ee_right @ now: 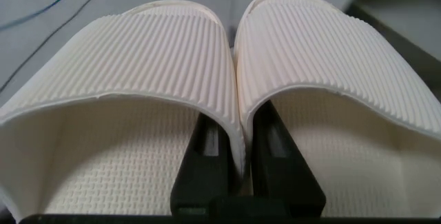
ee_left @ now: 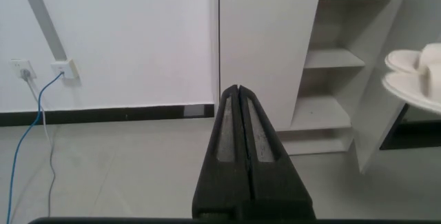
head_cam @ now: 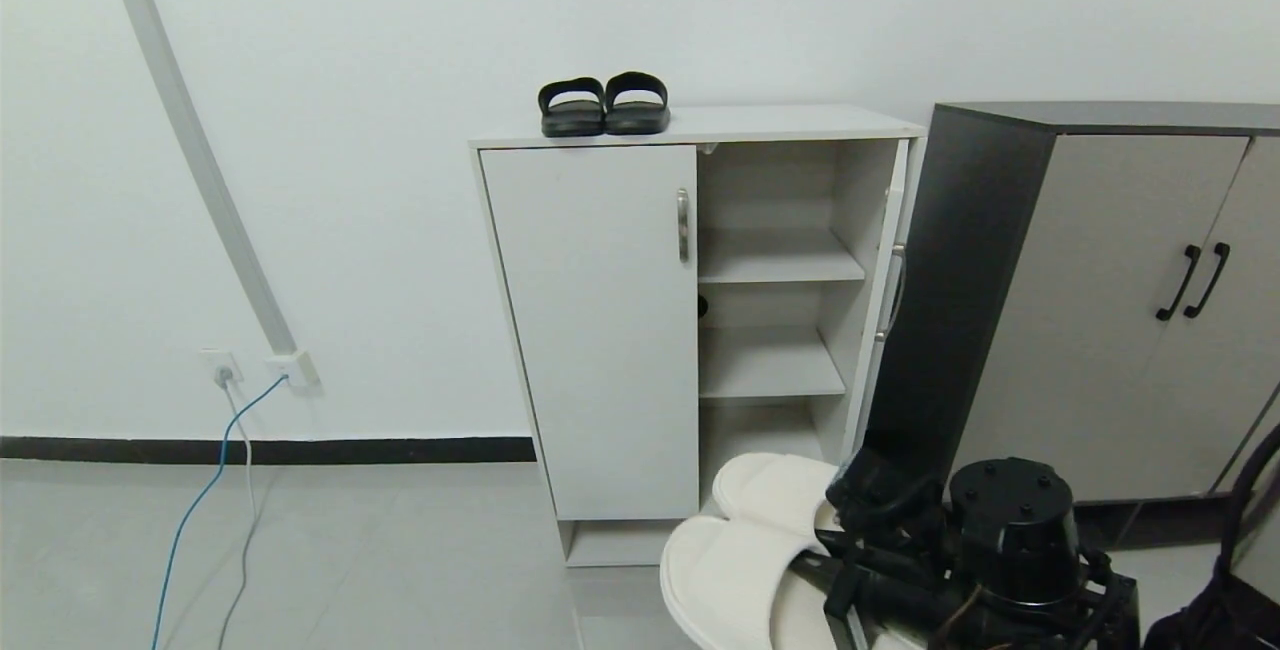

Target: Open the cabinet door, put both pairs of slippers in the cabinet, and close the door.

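right wrist view: the right hand (ee_right: pixel 238 151) is clamped on the touching inner walls of the pair of white ribbed foam slippers (ee_right: pixel 145 65), one finger inside each. in the head view the arm holds them low, just before the open right side of the white two-door shoe cabinet (head_cam: pixel 790 120). its right door (head_cam: pixel 888 280) stands swung open and the left door (head_cam: pixel 600 330) is shut. a pair of black slide slippers (head_cam: pixel 604 105) sits on top. the left hand (ee_left: pixel 239 124), fingers pressed together and empty, hovers over the grey floor (ee_left: pixel 124 169).
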Tool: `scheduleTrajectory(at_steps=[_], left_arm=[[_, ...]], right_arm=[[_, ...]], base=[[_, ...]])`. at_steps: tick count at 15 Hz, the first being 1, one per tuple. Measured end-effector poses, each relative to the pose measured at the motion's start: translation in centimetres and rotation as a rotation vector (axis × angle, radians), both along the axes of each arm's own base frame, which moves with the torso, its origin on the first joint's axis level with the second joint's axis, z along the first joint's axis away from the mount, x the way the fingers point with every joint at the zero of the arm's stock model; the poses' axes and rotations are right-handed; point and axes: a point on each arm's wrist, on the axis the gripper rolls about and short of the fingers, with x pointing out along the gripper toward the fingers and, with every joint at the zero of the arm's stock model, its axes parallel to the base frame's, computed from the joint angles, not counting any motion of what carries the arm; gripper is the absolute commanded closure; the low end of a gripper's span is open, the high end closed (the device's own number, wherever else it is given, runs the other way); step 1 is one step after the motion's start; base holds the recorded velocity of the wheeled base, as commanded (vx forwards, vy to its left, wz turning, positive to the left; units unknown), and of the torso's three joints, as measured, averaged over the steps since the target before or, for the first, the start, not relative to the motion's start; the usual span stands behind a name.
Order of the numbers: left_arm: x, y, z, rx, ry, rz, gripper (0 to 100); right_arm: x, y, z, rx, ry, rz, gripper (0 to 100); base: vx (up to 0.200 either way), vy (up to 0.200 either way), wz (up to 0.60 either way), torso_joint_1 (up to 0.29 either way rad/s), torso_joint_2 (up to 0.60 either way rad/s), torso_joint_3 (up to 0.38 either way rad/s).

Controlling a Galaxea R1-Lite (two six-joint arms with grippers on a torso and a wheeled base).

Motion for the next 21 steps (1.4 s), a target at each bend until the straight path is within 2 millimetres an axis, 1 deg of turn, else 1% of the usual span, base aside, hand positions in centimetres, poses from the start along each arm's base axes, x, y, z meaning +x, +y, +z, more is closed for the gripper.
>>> scheduleTrajectory(at_steps=[2,5,8,10,11,12,14,16,18,20,21], left_arm=[[0.0,0.0,0.0,0.000,-0.001,0.001,100],[0.0,0.0,0.0,0.001,-0.002,0.001,100],[0.0,0.0,0.0,0.001,-0.002,0.001,100],[0.0,0.0,0.0,0.001,-0.002,0.001,100],[0.0,0.0,0.0,0.001,-0.002,0.001,100],[0.0,0.0,0.0,0.001,-0.002,0.001,100],[0.0,0.0,0.0,0.000,-0.002,0.001,100],[0.0,0.0,0.0,0.000,0.000,0.001,100],[0.0,0.0,0.0,0.000,-0.002,0.001,100],[0.0,0.0,0.0,-0.001,-0.001,0.003,100],[0.0,0.0,0.0,-0.002,-0.002,0.003,100]], right_arm=[[0.7,2.9,0.7,0.044,-0.009,-0.137,100],[2.3,7.3,1.6,0.077,0.036,-0.337,100],[4.8,11.3,3.6,0.117,0.048,-0.531,100],[7.0,13.2,4.2,0.142,0.017,-0.651,100],[8.0,13.8,4.1,0.140,-0.004,-0.696,100],[9.0,14.1,3.8,0.129,-0.025,-0.728,100],[10.5,14.2,3.3,0.117,-0.056,-0.785,100],[10.9,14.4,2.8,0.108,-0.059,-0.791,100],[11.6,13.9,2.4,0.088,-0.067,-0.812,100],[11.4,14.5,2.1,0.085,-0.064,-0.792,100],[12.1,14.2,2.1,0.094,-0.069,-0.809,100]], base=[[0.000,0.000,0.00,0.000,0.00,0.000],[0.000,0.000,0.00,0.000,0.00,0.000],[0.000,0.000,0.00,0.000,0.00,0.000],[0.000,-0.200,0.00,0.000,0.00,-0.005],[0.000,-0.200,0.00,-0.002,0.00,0.007],[0.000,0.000,0.00,0.000,0.00,0.000],[0.000,0.000,0.00,0.000,0.00,0.000],[0.000,0.000,0.00,0.000,0.00,0.000],[0.000,0.000,0.00,0.000,0.00,0.000],[0.000,0.000,0.00,0.000,0.00,0.000],[0.000,0.000,0.00,0.000,0.00,0.000]])
